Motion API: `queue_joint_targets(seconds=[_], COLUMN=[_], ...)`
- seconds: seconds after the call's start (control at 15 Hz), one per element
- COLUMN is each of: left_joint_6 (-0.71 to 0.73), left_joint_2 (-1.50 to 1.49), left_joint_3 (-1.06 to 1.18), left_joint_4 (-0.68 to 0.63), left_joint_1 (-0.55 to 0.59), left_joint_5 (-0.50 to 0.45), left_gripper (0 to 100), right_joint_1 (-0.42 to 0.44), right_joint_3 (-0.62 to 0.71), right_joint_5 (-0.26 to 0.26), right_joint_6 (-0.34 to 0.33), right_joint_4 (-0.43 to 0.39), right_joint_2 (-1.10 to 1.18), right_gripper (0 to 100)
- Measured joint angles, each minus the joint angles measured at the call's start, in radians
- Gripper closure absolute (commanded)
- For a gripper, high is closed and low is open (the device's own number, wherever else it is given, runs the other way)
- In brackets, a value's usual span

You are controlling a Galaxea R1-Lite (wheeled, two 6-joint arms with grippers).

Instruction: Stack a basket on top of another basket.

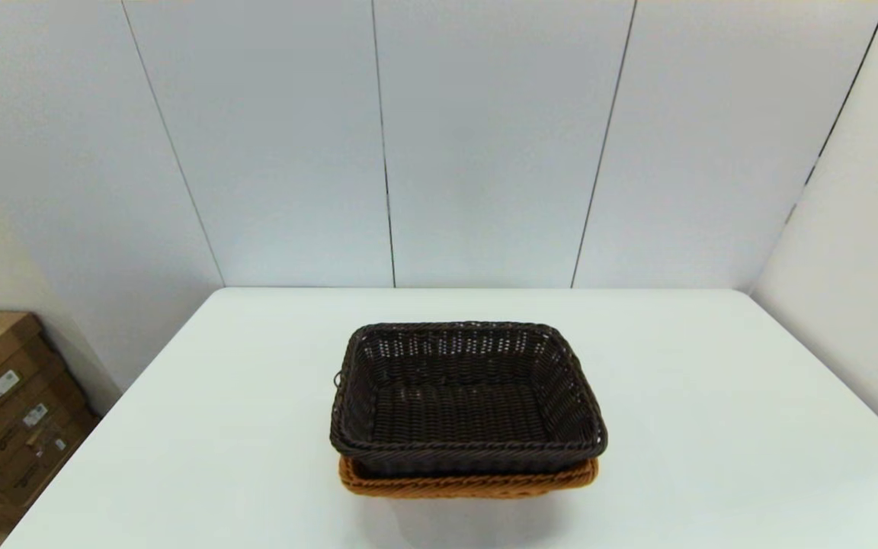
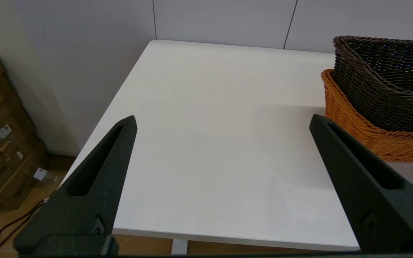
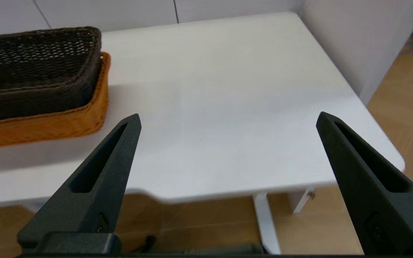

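Hanging back off the near edge of the white table (image 1: 713,381), both arms are out of the head view. The left gripper (image 2: 222,120) hovers to the left of the baskets with its fingers spread wide and nothing between them; the right gripper (image 3: 228,118) does the same on their right, also spread and holding nothing. Neither touches the baskets.

Farther in, near the table's middle, the dark brown basket (image 1: 469,396) sits nested inside the orange-tan basket (image 1: 469,484), whose braided rim shows only as a strip beneath the dark one's near side. From the wrist views the dark basket rides high in the tan one and seems slightly tilted.

By my reading, the stacking step is done and the left arm is still, while the right arm is moving. Any next move would call only for checking that the upper basket sits level.
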Motion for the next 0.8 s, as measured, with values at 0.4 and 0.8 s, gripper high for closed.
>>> queue_joint_targets(seconds=[0.4,0.8], left_joint_6=[0.0,0.0], left_joint_2=[0.0,0.0], left_joint_3=[0.0,0.0], left_joint_4=[0.0,0.0], left_joint_1=[0.0,0.0], left_joint_5=[0.0,0.0], left_gripper=[0,0], right_joint_1=[0.0,0.0], right_joint_3=[0.287,0.445], right_joint_5=[0.003,0.076], right_joint_6=[-0.145,-0.145], right_joint_4=[-0.38,-0.526], right_joint_2=[-0.023,-0.024], right_gripper=[0,0])
